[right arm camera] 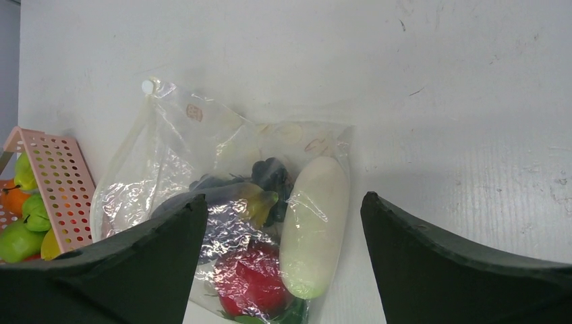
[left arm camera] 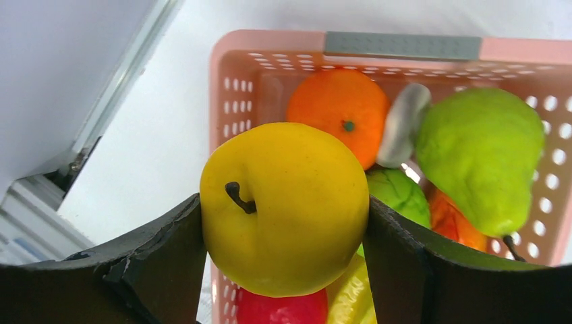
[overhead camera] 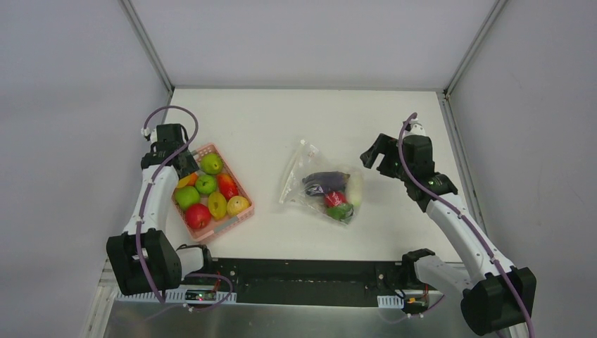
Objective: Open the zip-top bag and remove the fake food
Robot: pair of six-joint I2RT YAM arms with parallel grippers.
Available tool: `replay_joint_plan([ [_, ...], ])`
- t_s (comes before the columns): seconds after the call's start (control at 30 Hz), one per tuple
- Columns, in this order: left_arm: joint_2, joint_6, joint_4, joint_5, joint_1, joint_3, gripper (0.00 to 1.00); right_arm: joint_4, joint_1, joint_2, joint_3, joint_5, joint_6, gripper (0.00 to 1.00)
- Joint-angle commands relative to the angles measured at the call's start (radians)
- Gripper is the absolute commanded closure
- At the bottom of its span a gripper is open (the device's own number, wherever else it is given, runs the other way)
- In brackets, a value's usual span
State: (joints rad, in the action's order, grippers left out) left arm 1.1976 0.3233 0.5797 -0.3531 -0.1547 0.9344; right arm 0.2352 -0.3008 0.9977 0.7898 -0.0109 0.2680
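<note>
The clear zip-top bag [overhead camera: 304, 172] lies crumpled at the table's middle, and it also shows in the right wrist view [right arm camera: 168, 162]. Inside it are a dark purple eggplant [overhead camera: 325, 179], a red tomato [overhead camera: 335, 198], a white elongated vegetable [overhead camera: 355, 189] and a small green bunch [overhead camera: 341, 212]. My right gripper [overhead camera: 373, 158] hovers open and empty just right of the bag, its jaws wide over bare table. My left gripper [left arm camera: 284, 202] is shut on the yellow round fruit [left arm camera: 287, 209] above the pink basket's far left corner [left arm camera: 236, 74].
The pink slatted basket [overhead camera: 232, 224] stands at the left and holds green apples [overhead camera: 205, 184], a red apple [overhead camera: 197, 215], a yellowish pear [overhead camera: 217, 205] and an orange mandarin [left arm camera: 337, 111]. Grey walls close in on both sides.
</note>
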Motion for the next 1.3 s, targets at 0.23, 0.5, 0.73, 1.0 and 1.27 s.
replay_joint_plan([
  [0.23, 0.062, -0.056, -0.016, -0.177, -0.014, 0.024, 0.03, -0.045, -0.001, -0.01, -0.015, -0.051, -0.003, 0.13],
  [0.5, -0.003, -0.069, 0.076, -0.172, -0.014, 0.079, 0.01, -0.05, -0.018, -0.003, -0.012, -0.056, -0.004, 0.12],
  [0.73, -0.143, -0.072, 0.158, -0.022, -0.009, 0.104, 0.01, -0.029, -0.019, 0.004, 0.007, -0.08, 0.014, 0.12],
  [1.0, -0.271, -0.059, 0.239, 0.228, 0.015, 0.076, 0.03, 0.002, -0.02, -0.005, -0.008, -0.103, 0.053, 0.12],
  [1.27, -0.312, 0.069, 0.119, 0.474, 0.218, -0.006, 0.11, 0.037, -0.019, -0.037, -0.053, -0.097, 0.125, 0.12],
])
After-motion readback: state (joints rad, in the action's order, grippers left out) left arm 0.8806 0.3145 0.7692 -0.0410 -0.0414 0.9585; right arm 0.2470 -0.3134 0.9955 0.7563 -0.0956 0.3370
